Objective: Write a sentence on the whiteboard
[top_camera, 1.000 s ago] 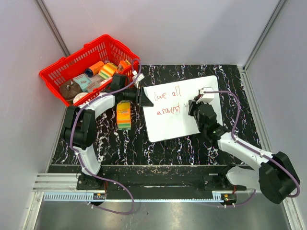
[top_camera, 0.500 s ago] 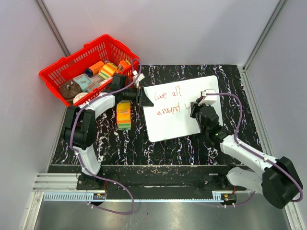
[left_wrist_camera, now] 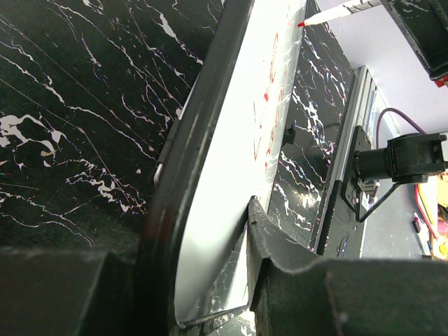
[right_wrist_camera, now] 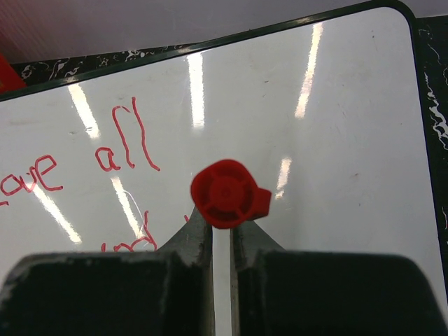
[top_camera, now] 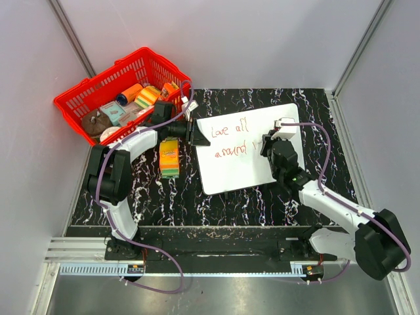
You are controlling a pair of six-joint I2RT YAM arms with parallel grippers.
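The whiteboard (top_camera: 236,172) stands tilted on the black marbled table, its left edge pinched between the jaws of my left gripper (top_camera: 196,134). The left wrist view shows that edge (left_wrist_camera: 210,161) running between the jaws of the left gripper (left_wrist_camera: 210,273). The sentence (top_camera: 230,139) stands in red in two lines, "Love all" over "around". My right gripper (top_camera: 269,147) hovers over the board's right half, just right of "around". It is shut on a slim white pen (right_wrist_camera: 222,241) with a red cap (right_wrist_camera: 224,194). The pen's red tip (left_wrist_camera: 302,24) is just off the board.
A red basket (top_camera: 98,75) with several small items stands at the back left, close behind the left arm. A striped orange and green block (top_camera: 169,157) lies on the table just left of the board. Grey walls close in on three sides.
My right gripper has shifted slightly to the right with the pen, beside the word "around". The left gripper and the board have stayed where they were.
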